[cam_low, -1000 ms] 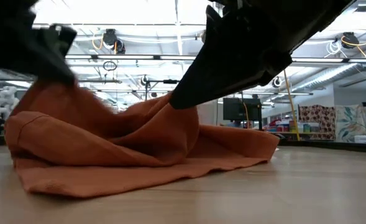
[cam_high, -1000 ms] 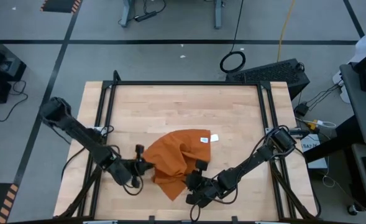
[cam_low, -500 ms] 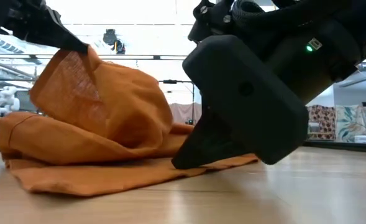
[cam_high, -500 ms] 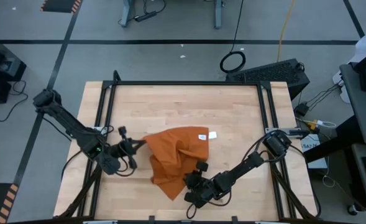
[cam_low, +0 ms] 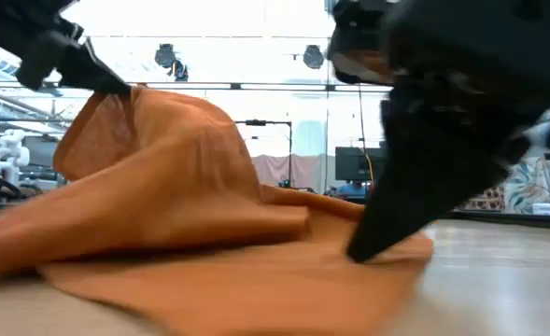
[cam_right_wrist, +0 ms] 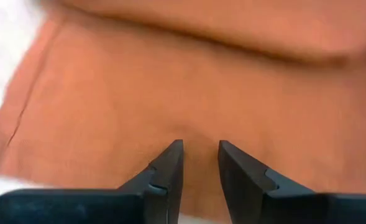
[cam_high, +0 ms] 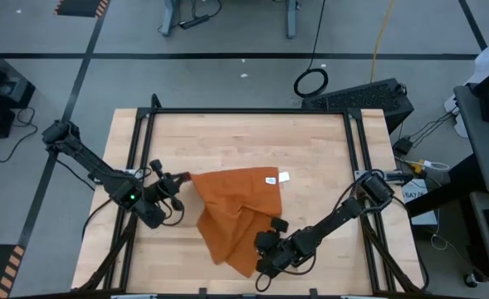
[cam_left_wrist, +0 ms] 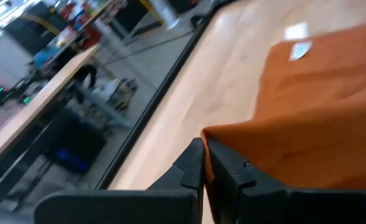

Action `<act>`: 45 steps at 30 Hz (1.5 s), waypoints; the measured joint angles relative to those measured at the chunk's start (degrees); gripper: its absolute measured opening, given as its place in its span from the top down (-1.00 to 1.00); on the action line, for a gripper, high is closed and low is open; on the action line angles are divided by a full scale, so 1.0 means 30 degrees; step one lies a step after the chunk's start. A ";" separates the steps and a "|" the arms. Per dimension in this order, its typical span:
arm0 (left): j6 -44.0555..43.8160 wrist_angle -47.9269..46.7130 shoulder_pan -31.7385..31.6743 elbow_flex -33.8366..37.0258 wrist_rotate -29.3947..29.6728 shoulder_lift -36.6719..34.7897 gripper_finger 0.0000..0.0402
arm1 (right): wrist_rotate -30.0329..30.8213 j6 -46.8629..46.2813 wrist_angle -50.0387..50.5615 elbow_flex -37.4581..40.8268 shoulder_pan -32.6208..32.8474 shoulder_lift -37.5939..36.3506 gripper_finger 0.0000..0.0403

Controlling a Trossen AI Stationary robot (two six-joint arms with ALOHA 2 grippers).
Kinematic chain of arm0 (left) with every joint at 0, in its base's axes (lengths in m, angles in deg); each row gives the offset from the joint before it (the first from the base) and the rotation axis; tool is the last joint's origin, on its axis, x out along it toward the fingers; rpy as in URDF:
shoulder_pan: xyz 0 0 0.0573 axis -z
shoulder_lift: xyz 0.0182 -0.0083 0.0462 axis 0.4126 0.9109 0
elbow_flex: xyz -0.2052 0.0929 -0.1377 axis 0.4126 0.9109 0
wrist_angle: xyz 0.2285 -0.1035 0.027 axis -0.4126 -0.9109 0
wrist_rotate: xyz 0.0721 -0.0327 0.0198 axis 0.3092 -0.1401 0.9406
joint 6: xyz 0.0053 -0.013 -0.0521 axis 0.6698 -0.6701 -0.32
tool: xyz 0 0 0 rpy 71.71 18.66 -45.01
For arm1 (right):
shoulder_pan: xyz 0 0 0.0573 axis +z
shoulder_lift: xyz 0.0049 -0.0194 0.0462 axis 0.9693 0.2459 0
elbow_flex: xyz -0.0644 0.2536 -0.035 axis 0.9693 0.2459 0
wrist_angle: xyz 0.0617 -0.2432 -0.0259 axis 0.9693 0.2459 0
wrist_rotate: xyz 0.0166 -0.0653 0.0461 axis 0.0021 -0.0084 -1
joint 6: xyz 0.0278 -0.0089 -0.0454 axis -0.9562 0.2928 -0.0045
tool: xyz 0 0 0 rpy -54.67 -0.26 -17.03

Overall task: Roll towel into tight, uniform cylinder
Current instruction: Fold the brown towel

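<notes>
The rust-orange towel (cam_high: pixel 232 212) lies partly spread on the wooden table. Its small white tag (cam_high: pixel 271 180) is at the far right corner. The towel's far left corner is lifted, and the rest lies on the table in loose folds (cam_low: pixel 218 252). My left gripper (cam_high: pixel 182 178) is shut on that lifted corner at the towel's left. My right gripper (cam_high: pixel 263 241) is shut on the towel near its near right edge, fingers down on the cloth (cam_low: pixel 360 250). My left gripper pinches the towel's far left corner (cam_left_wrist: pixel 215 135) between its two fingers, coming level from the table's left. The corner is held up clear of the table (cam_low: pixel 106 93), and the cloth slopes down from it to the part lying flat. My right gripper pinches a small pucker of cloth (cam_right_wrist: pixel 198 142) between its fingertips, near the towel's near right edge. The fingers (cam_right_wrist: pixel 169 163) slant down onto it from the table's right. The cloth there lies on the table (cam_low: pixel 377 266); one layer or several, I cannot tell.
A small white slip (cam_high: pixel 284 177) lies on the table just right of the tag. A black frame (cam_high: pixel 244 110) runs around the tabletop. Bare wood lies on the far side (cam_high: pixel 244 141) and on the right (cam_high: pixel 327 191).
My left gripper has gone up and toward the table's far edge with the towel's corner. The bunched cloth has drawn out flatter and wider. My right gripper has shifted slightly toward the near right, and the towel's near end has slid with it.
</notes>
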 joint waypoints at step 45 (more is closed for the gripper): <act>-0.0729 0.2293 -0.2455 0.0000 -0.8058 0.0000 -0.04 | 0.5938 -0.0201 0.8682 0.0584 -0.8743 -0.2750 0.46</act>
